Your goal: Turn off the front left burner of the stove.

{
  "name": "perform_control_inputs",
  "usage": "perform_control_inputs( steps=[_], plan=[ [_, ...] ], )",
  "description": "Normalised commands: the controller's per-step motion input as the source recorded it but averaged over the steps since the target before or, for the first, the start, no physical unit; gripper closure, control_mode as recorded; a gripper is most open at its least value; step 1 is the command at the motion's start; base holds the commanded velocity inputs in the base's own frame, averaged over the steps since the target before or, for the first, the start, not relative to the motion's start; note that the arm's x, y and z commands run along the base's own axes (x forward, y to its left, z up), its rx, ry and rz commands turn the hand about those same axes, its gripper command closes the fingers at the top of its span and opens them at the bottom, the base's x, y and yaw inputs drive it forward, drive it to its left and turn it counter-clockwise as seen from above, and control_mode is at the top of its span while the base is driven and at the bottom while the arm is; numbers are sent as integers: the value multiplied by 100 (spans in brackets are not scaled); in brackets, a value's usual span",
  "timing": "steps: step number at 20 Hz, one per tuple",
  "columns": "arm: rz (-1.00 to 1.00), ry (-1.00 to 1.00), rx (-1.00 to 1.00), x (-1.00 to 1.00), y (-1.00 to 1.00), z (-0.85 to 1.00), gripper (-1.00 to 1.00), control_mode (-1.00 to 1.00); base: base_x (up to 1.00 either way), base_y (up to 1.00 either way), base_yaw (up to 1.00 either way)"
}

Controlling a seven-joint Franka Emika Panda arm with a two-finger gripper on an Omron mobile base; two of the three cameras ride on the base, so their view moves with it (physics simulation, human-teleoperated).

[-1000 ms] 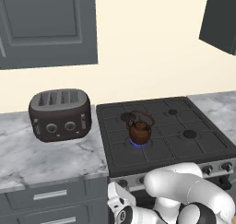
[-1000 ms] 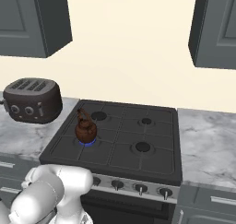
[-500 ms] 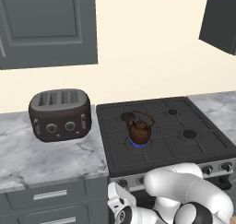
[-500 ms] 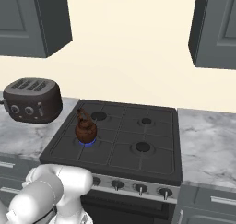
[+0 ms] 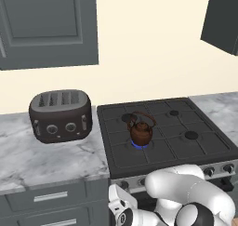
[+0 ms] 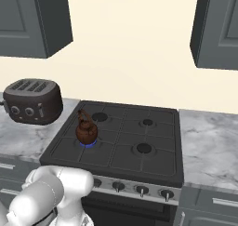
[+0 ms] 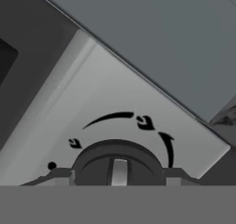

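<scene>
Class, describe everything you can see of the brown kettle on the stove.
The brown kettle is small, round-bodied and glossy, with a thin arched handle and a short spout. It stands upright on the stove, over the front left burner, where a blue flame ring glows under its base. Nothing else touches it.

A grey-veined marble counter runs on both sides of the stove, above grey drawer fronts. A dark brown four-slot toaster stands on the counter's left stretch, just beside the stove's left edge. On the stove's dark grates a brown kettle sits over the front left burner, where a blue flame ring shows beneath it.
</scene>
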Motion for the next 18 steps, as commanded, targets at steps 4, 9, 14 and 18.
perform_control_inputs(
  steps=[4,9,14,18],
  plan=[
    [0,0,0,-13,4,0,100,-100,0,0,0],
    [0,0,1,-16,1,0,100,-100,0,0,0],
    [-8,0,19,-27,7,6,100,-100,0,0,0],
    [-13,-1,28,-39,1,11,100,-100,0,0,0]
  ],
)
